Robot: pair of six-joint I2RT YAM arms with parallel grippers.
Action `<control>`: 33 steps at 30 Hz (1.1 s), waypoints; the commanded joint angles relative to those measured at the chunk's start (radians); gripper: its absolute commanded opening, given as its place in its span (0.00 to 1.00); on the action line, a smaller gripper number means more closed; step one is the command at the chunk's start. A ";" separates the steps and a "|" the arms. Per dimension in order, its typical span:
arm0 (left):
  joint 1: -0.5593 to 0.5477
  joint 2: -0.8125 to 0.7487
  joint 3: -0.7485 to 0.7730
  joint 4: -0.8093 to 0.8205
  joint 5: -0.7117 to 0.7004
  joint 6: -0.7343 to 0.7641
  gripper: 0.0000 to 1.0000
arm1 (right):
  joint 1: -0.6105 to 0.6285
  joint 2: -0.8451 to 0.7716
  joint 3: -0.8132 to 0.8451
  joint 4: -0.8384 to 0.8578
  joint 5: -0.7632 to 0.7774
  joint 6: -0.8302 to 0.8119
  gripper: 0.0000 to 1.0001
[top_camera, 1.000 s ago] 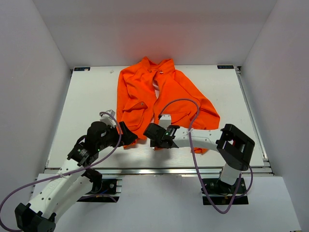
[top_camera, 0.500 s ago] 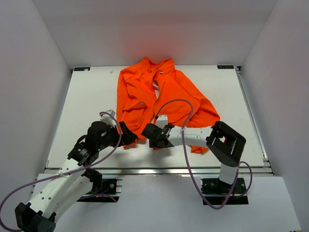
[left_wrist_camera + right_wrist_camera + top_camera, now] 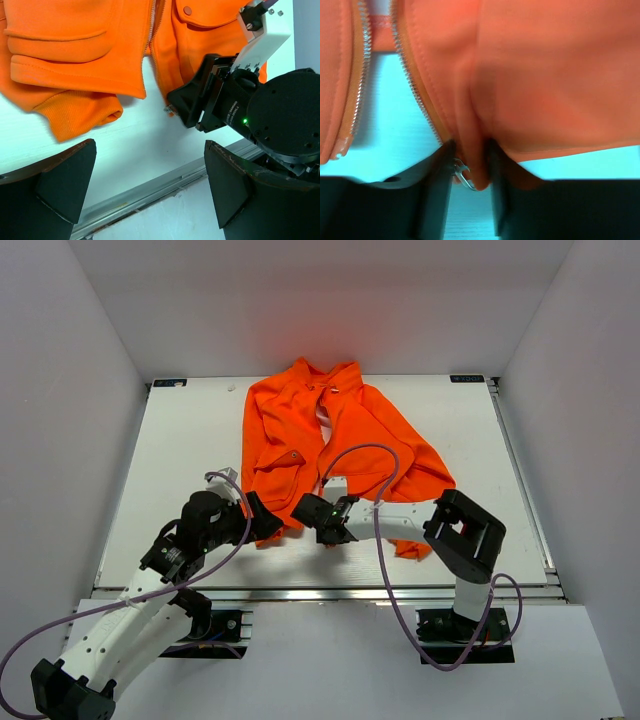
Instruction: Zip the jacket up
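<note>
The orange jacket (image 3: 300, 430) lies unzipped on the white table (image 3: 190, 440), collar toward the back. My right gripper (image 3: 308, 512) is at the bottom of its right front panel. In the right wrist view its jaws (image 3: 470, 170) are pinched on a fold of the jacket (image 3: 545, 75) hem beside the zipper teeth (image 3: 415, 85), and the metal zipper pull (image 3: 464, 177) hangs between them. My left gripper (image 3: 262, 518) stands wide open just left of it, near the left panel's cuff (image 3: 85, 112), holding nothing. The left wrist view shows the right gripper (image 3: 187, 102) at the hem.
A metal rail (image 3: 330, 592) runs along the table's front edge right below both grippers. White walls enclose the table on three sides. A purple cable (image 3: 365, 455) loops from the right arm over the jacket's lower right.
My right gripper has slid slightly left onto the hem and its jaws have narrowed onto the fabric fold. The left arm has stayed still.
</note>
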 commanded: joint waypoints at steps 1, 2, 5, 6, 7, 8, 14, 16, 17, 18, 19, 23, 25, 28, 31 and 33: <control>-0.001 -0.005 0.002 -0.012 -0.020 0.004 0.98 | -0.013 0.025 -0.049 -0.033 -0.023 0.025 0.36; -0.001 -0.003 0.001 0.001 -0.002 0.008 0.98 | -0.014 0.013 -0.058 0.000 -0.025 0.013 0.30; -0.001 0.009 0.002 0.036 0.052 0.026 0.98 | -0.017 -0.083 -0.119 0.088 -0.034 -0.074 0.13; -0.001 0.021 0.005 0.047 0.090 0.031 0.98 | -0.019 -0.154 -0.170 0.190 -0.046 -0.156 0.06; -0.001 0.026 0.007 0.062 0.110 0.046 0.98 | -0.020 -0.191 -0.196 0.242 -0.066 -0.195 0.04; -0.001 0.032 0.007 0.092 0.128 0.053 0.98 | -0.023 -0.231 -0.225 0.293 -0.104 -0.228 0.03; -0.001 0.124 -0.008 0.282 0.280 0.048 0.98 | -0.077 -0.504 -0.448 0.655 -0.244 -0.439 0.02; -0.001 0.184 -0.015 0.347 0.334 0.030 0.98 | -0.085 -0.559 -0.477 0.692 -0.268 -0.499 0.05; -0.001 0.205 -0.019 0.411 0.348 0.024 0.98 | -0.088 -0.573 -0.482 0.695 -0.274 -0.504 0.04; -0.001 0.225 -0.022 0.447 0.363 0.020 0.98 | -0.094 -0.597 -0.488 0.702 -0.285 -0.510 0.02; -0.001 0.266 -0.025 0.529 0.391 0.011 0.98 | -0.097 -0.610 -0.506 0.723 -0.310 -0.519 0.01; -0.002 0.383 -0.021 0.700 0.441 -0.021 0.98 | -0.109 -0.679 -0.544 0.766 -0.337 -0.516 0.00; -0.002 0.435 -0.012 0.772 0.454 -0.033 0.98 | -0.111 -0.696 -0.549 0.775 -0.354 -0.518 0.00; -0.002 0.543 0.001 0.899 0.515 -0.071 0.89 | -0.117 -0.722 -0.560 0.791 -0.360 -0.516 0.00; -0.004 0.632 0.021 0.965 0.547 -0.088 0.79 | -0.120 -0.742 -0.560 0.789 -0.371 -0.533 0.00; -0.010 0.684 0.037 0.998 0.563 -0.096 0.72 | -0.122 -0.748 -0.563 0.788 -0.377 -0.539 0.00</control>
